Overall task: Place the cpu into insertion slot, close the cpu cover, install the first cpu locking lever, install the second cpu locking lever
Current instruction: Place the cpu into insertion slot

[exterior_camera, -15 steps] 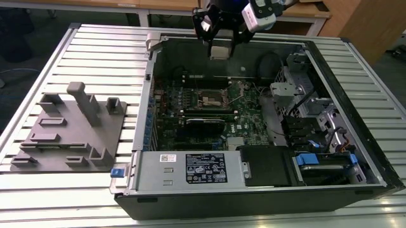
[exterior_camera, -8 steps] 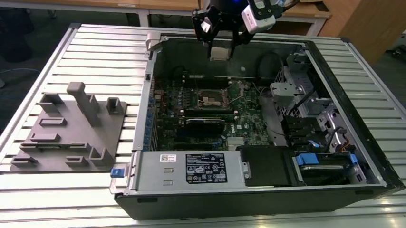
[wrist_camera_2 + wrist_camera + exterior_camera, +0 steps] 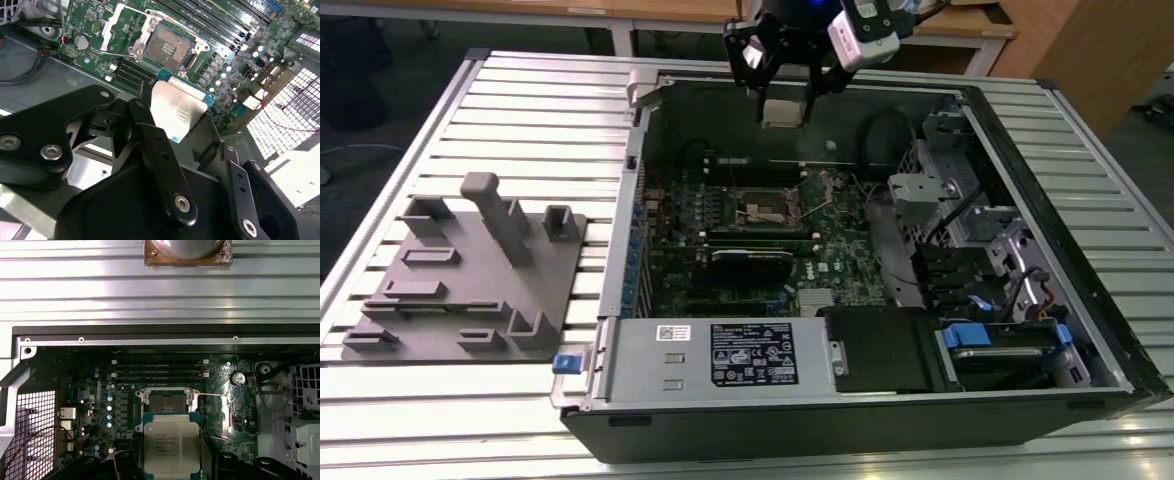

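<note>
Currently the cpu [image 3: 783,112] [image 3: 177,107] [image 3: 171,445] is off the board, clamped by two opposite edges between the black fingers of the pincer [image 3: 783,108] [image 3: 175,127] [image 3: 171,460], with its dull silver top facing the first wrist view. It hangs in the air above the open computer case [image 3: 1014,150], near the case's far wall, touching nothing but the fingers.

Below the pincer and well apart from it lies the insertion slot [image 3: 767,210] [image 3: 167,45] [image 3: 167,401]. Its dark square centre is bare inside the silvery rim, so no chip sits in it yet.

Beside the slot, the cpu cover [image 3: 111,22] seems swung open and laid back off the socket, though the angle makes this hard to judge. A thin wire lever [image 3: 227,415] stands out on the same side.

Long black memory slots [image 3: 157,370] run just beyond the slot on the green motherboard [image 3: 841,230].

The case rests on a ribbed metal bench [image 3: 520,100]. A grey fixture block [image 3: 467,270] sits on that bench, far off to one side of the pincer.
</note>
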Robot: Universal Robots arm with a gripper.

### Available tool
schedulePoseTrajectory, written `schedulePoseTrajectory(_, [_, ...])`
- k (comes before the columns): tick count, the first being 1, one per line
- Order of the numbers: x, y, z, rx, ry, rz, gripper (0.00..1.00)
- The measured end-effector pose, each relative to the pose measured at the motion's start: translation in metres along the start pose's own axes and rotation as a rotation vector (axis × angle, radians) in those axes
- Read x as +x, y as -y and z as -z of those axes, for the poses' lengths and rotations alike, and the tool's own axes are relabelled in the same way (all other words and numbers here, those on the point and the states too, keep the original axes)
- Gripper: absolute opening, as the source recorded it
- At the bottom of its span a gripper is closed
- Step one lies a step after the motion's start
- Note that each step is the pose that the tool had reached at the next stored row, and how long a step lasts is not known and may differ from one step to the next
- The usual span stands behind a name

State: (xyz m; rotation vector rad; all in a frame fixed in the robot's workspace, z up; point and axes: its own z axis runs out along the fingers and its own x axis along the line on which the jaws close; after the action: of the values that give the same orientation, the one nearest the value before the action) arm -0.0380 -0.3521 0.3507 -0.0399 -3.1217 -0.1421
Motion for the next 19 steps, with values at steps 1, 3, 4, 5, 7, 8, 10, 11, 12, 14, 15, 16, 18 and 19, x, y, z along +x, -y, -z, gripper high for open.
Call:
schedulePoseTrajectory(1, [0.0000,0.0001,-0.0007,-0.0001,0.0000,0.000,0.54])
schedulePoseTrajectory(3, [0.0000,0.0003,-0.0028,0.0001,-0.0001,0.000,0.54])
schedulePoseTrajectory(4, [-0.0001,0.0003,-0.0035,0.0002,-0.0002,0.000,0.54])
schedulePoseTrajectory(5, [-0.0001,0.0004,-0.0041,0.0002,-0.0001,0.000,0.54])
schedulePoseTrajectory(7, [-0.0001,0.0004,-0.0042,0.0004,-0.0002,0.000,0.54])
schedulePoseTrajectory(8, [0.0000,0.0004,-0.0042,0.0004,-0.0002,0.000,0.54])
schedulePoseTrajectory(10, [-0.0001,0.0004,-0.0043,0.0003,-0.0001,0.000,0.54])
schedulePoseTrajectory(11, [-0.0001,0.0004,-0.0043,0.0002,-0.0002,0.000,0.54])
schedulePoseTrajectory(12, [-0.0001,0.0004,-0.0043,0.0002,-0.0001,0.000,0.54])
schedulePoseTrajectory(14, [-0.0001,0.0005,-0.0050,-0.0002,0.0001,0.000,0.54])
schedulePoseTrajectory(15, [-0.0001,0.0005,-0.0056,-0.0001,0.0000,0.000,0.54])
schedulePoseTrajectory(16, [-0.0001,0.0006,-0.0059,0.0001,-0.0001,0.000,0.54])
schedulePoseTrajectory(18, [-0.0001,0.0006,-0.0059,0.0004,-0.0002,0.000,0.54])
schedulePoseTrajectory(19, [-0.0001,0.0006,-0.0060,0.0004,-0.0002,0.000,0.54])
